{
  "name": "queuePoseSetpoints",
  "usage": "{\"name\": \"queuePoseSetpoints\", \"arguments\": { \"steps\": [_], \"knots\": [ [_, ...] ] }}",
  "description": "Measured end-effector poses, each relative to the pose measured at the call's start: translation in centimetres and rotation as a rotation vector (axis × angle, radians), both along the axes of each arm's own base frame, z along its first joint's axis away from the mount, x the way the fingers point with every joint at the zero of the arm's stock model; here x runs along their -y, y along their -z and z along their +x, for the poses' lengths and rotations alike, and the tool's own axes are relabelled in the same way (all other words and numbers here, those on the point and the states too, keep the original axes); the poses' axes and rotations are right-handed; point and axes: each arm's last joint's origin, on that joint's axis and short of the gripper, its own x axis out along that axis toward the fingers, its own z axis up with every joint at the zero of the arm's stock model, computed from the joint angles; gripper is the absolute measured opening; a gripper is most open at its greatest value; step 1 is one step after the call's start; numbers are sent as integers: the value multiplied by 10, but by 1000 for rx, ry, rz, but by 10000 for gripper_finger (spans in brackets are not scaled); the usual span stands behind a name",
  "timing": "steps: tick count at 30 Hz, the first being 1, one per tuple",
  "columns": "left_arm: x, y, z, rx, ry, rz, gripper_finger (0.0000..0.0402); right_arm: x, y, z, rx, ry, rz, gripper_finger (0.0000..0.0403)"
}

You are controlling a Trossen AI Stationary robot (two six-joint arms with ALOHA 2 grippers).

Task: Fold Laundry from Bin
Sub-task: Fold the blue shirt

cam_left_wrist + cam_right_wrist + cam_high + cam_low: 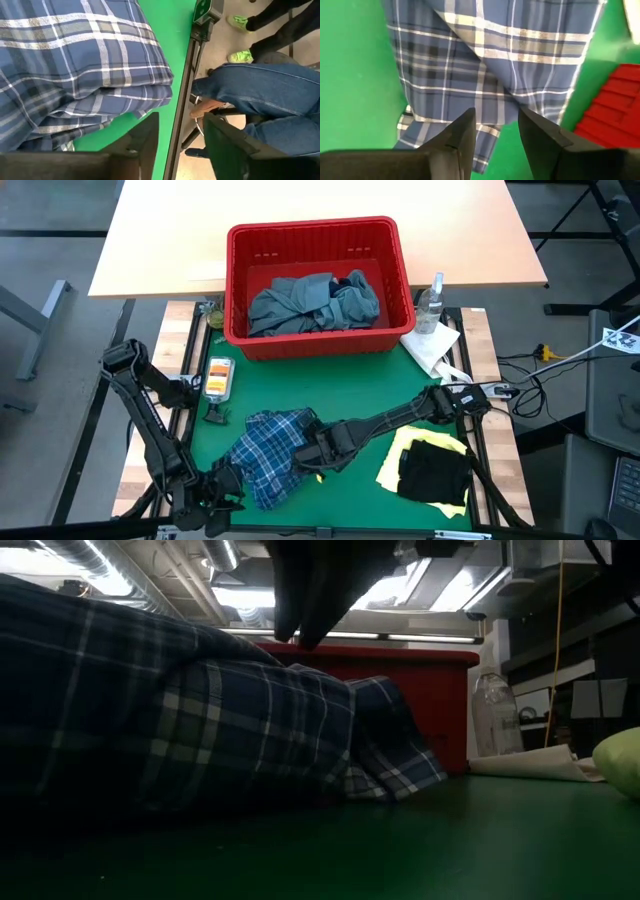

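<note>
A clear spray bottle (432, 302) stands far right on the green surface (370, 385), a white paper towel (433, 346) beside it. A person's jeans (265, 95) show nearby.

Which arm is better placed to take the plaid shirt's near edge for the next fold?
Left, probably: the left claw is open beside the plaid shirt's folded edge; the right claw hangs over its right edge.

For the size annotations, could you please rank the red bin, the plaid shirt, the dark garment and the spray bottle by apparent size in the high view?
1. Red bin
2. Plaid shirt
3. Dark garment
4. Spray bottle
</note>
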Motion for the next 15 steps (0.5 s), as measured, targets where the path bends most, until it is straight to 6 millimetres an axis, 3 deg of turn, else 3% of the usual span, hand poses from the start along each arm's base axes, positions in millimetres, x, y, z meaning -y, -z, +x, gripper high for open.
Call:
{"name": "queuePoseSetpoints", "arguments": {
  "steps": [5,15],
  "knots": [
    [0,0,0,0,0,0,168,12,10,8,-34,20,48,146],
    [-1,0,0,17,-15,17,160,22,21,14,-70,38,82,145]
  ]
}}
